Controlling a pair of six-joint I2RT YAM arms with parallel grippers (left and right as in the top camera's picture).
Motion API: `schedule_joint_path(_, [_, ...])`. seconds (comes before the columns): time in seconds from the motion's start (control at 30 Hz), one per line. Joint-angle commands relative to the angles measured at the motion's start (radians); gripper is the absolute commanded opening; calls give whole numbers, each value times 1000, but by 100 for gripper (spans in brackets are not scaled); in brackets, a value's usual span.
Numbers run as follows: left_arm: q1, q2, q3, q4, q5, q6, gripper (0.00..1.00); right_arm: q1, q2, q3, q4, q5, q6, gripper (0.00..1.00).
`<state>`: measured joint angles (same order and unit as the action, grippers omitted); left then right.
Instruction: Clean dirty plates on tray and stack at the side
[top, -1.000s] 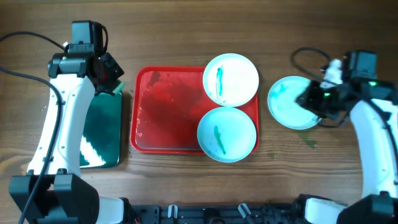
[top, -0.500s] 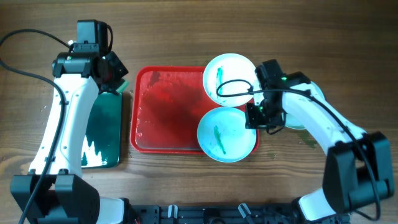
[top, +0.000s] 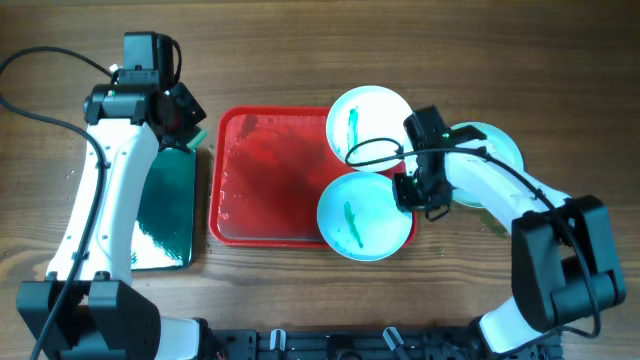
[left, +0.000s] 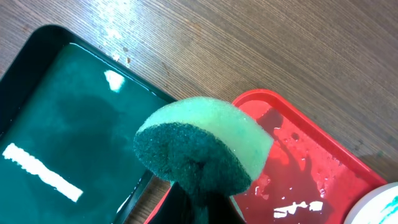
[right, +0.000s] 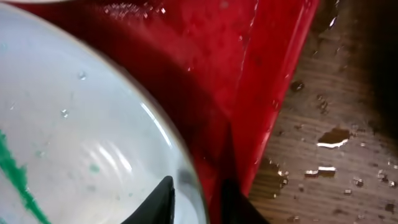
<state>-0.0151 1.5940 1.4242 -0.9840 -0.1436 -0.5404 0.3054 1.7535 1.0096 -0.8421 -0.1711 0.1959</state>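
While left claw (left: 198, 198) clamps a sponge (left: 205, 146) by the dark green tray (left: 56, 118), right claw (right: 199, 202) straddles a plate (top: 365, 215) rim.
Jaws narrow, grip unclear; plate sits at the red tray's (top: 270, 190) right edge.

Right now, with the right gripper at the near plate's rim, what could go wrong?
The right gripper straddles only the thin, wet rim of the near plate, so it may slip. The arm's cable loops over the far plate and could drag it.
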Motion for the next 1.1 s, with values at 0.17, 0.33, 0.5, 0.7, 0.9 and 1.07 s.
schedule_joint_path(0.17, [-3,6,3,3,5,-14,4,5,10,-24,8,2,-13,4])
schedule_joint_path(0.33, [-3,6,3,2,5,-14,4,62,-20,62,-5,-136,-5,4])
schedule_joint_path(0.5, [-3,6,3,-4,5,-15,4,227,-37,162,165,6,406,4])
schedule_joint_path(0.7, [-3,6,1,-5,5,-14,4,322,26,163,363,89,561,4])
schedule_joint_path(0.9, [-3,6,0,-4,5,-15,4,337,142,211,383,50,562,4])
schedule_joint_path(1.07, [-3,6,0,-4,19,-15,4,336,204,259,360,5,536,6])
